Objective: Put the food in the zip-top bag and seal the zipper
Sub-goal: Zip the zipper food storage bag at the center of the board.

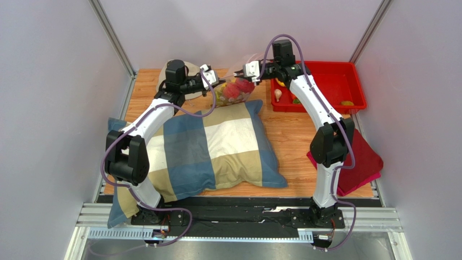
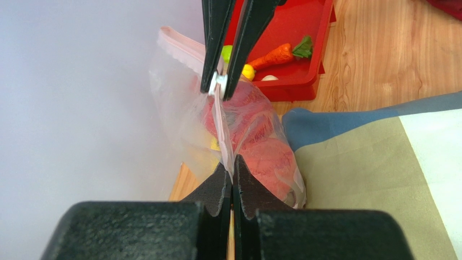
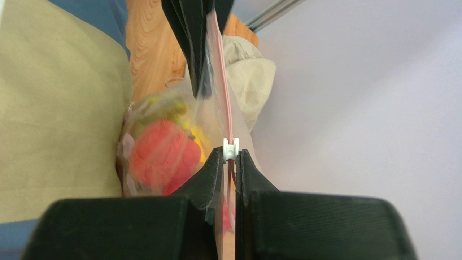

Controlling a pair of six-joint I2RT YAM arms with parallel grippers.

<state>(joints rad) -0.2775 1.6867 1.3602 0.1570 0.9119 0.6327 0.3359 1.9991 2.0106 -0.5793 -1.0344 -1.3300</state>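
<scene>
Past the checked pillow, at upper centre of the top view, the zip-top bag is held between both arms and contains red and yellow food. The left gripper fingers clamp the zipper strip; the right gripper fingers pinch its white slider. Sealing appears unfinished. A carrot and other pieces lie unbagged in the red tray, upper right.

Inside the zip-top bag the food is blurred, and the bag half hides the hat.
</scene>
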